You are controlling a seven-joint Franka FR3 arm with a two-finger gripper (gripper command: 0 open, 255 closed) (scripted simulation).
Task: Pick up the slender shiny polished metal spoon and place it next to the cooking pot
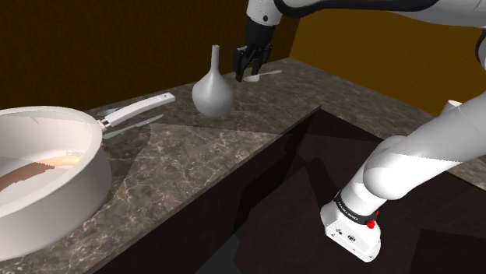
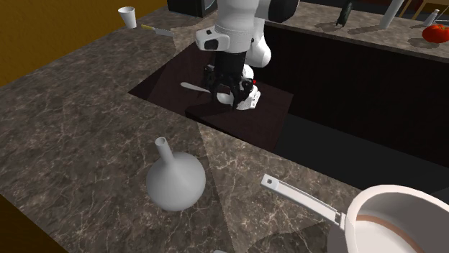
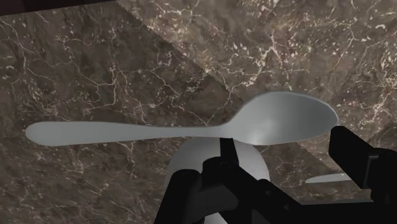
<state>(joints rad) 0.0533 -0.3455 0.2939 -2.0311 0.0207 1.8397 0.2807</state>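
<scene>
My black gripper (image 1: 249, 68) is shut on a slender pale grey spoon (image 1: 269, 75), holding it level above the far end of the marble counter (image 1: 234, 148). In the wrist view the spoon (image 3: 191, 129) lies crosswise in front of the fingers (image 3: 219, 168), its bowl toward one side. The second exterior view has the gripper (image 2: 224, 88) with the spoon's handle (image 2: 192, 86) sticking out to its left. The cooking pot (image 1: 47, 167), wide and white with a long handle (image 1: 139, 109), stands at the shoulder view's near left, far from the gripper.
A grey round-bellied vase (image 1: 212, 89) stands on the counter just left of the gripper. Another flat utensil (image 1: 134, 126) lies beside the pot's handle. The counter drops to a dark recess (image 1: 311, 179) on the right. A cup (image 2: 127, 16) and a tomato (image 2: 435, 32) sit far off.
</scene>
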